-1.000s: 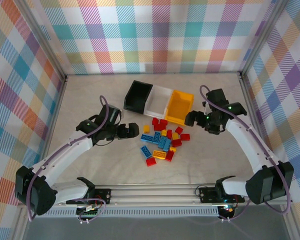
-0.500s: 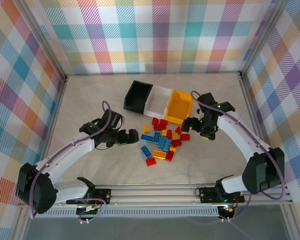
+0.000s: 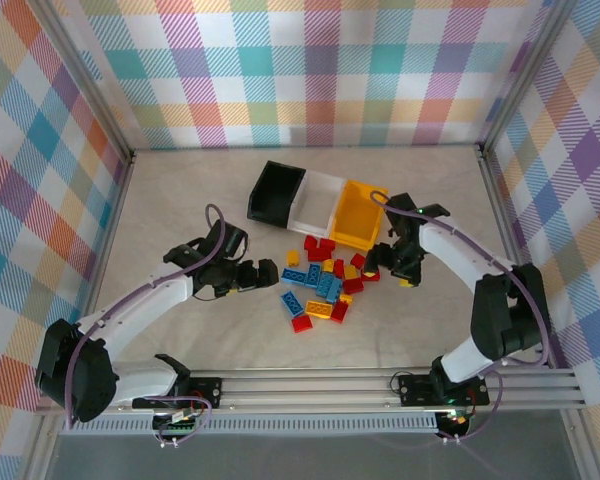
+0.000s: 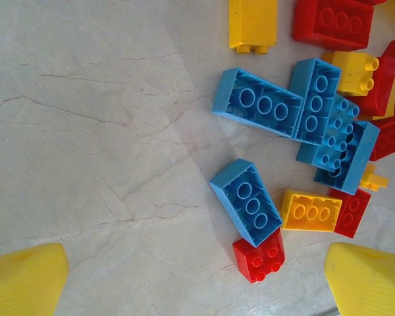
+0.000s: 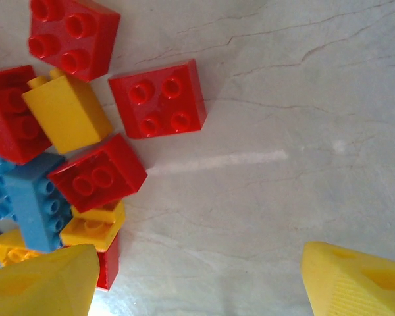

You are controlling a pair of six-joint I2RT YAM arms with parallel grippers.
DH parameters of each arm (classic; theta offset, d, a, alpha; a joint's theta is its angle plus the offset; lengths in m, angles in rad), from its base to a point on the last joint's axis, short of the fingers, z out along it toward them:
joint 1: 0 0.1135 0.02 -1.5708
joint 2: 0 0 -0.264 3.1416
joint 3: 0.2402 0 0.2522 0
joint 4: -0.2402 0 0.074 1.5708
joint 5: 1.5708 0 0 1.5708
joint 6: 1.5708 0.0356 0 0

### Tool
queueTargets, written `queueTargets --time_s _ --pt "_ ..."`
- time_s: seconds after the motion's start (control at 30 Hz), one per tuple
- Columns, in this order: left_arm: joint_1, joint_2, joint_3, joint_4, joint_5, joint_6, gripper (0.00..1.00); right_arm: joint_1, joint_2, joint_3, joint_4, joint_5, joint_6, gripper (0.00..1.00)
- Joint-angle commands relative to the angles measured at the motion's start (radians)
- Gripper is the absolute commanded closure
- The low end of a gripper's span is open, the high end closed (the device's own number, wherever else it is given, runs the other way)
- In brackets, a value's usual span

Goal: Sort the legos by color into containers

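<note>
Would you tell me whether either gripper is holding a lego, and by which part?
Nothing is held: the left gripper and right gripper both stand open over the legos, with no brick clamped.

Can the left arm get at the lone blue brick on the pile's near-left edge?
Probably yes: the left jaws stand open just short of that blue brick, with bare table between. The red brick at its end may get nudged.
</note>
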Motion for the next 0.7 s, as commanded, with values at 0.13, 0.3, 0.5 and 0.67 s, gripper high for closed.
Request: queueTargets --time_s 0.13,0.3,0.5,0.67 --pt "-0.008 0.014 0.027 -0.01 -0.005 -0.011 0.0 0.008 0.09 0.03 0.029 0.034 -0.027 0.22" --pt "-0.008 0.033 0.048 -0.016 -0.013 -0.003 0.0 0.007 0.152 0.05 0.051 0.031 -0.028 0.22" --pt "-0.007 0.053 0.075 -0.042 -0.028 0.027 0.0 0.009 0.212 0.088 0.061 0.04 -0.034 0.22" --pt "-0.006 0.063 0.084 -0.051 -0.042 0.042 0.0 0.009 0.254 0.108 0.074 0.036 -0.038 0.24"
